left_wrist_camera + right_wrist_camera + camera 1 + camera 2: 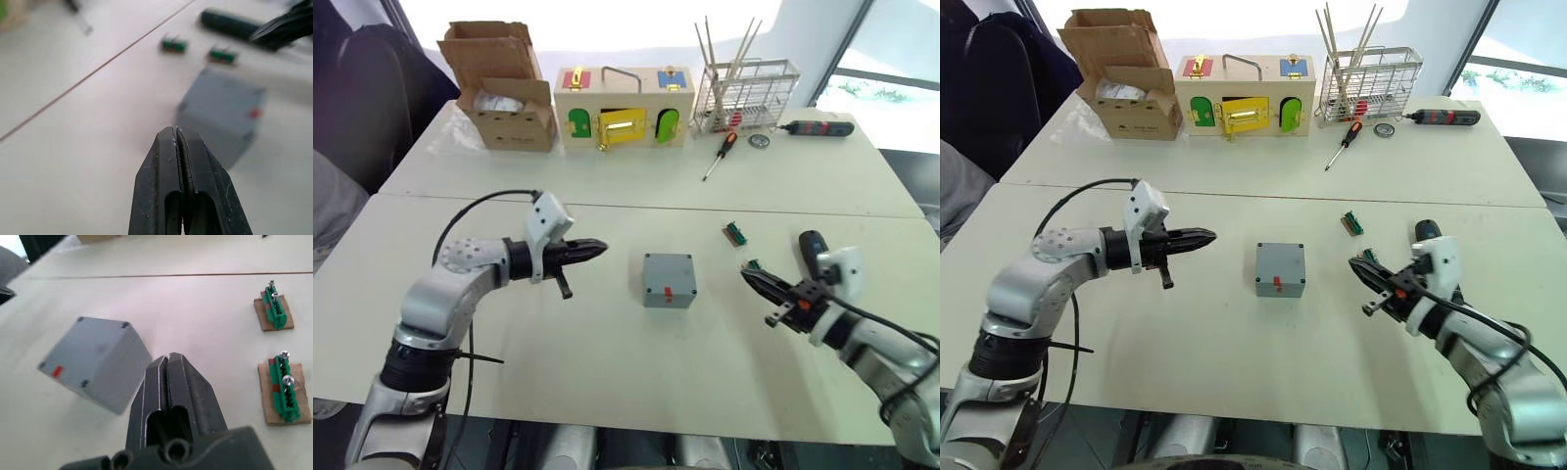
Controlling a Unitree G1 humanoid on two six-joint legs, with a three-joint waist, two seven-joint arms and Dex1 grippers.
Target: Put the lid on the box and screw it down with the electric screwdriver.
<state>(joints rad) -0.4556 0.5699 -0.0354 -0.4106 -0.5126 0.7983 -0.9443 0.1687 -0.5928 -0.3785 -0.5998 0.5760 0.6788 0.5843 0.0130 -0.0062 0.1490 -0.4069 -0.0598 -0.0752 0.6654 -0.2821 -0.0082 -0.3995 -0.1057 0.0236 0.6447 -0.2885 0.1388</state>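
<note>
The small square grey plastic box (669, 280) sits on the white table (607, 362), between the two grippers and touching neither. The left gripper (599, 249) is pressed together, holding nothing. The right gripper (748, 276) is together too, empty.

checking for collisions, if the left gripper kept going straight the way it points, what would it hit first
Probably the box. The left gripper, fingers shut, points across the table toward it, and its wrist view has the box just ahead. Height is unclear, so it might pass over the top.

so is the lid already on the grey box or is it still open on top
On. The box shows a closed flat grey top with corner screw holes, so the lid sits on it. Whether screws are in cannot be told.
</note>
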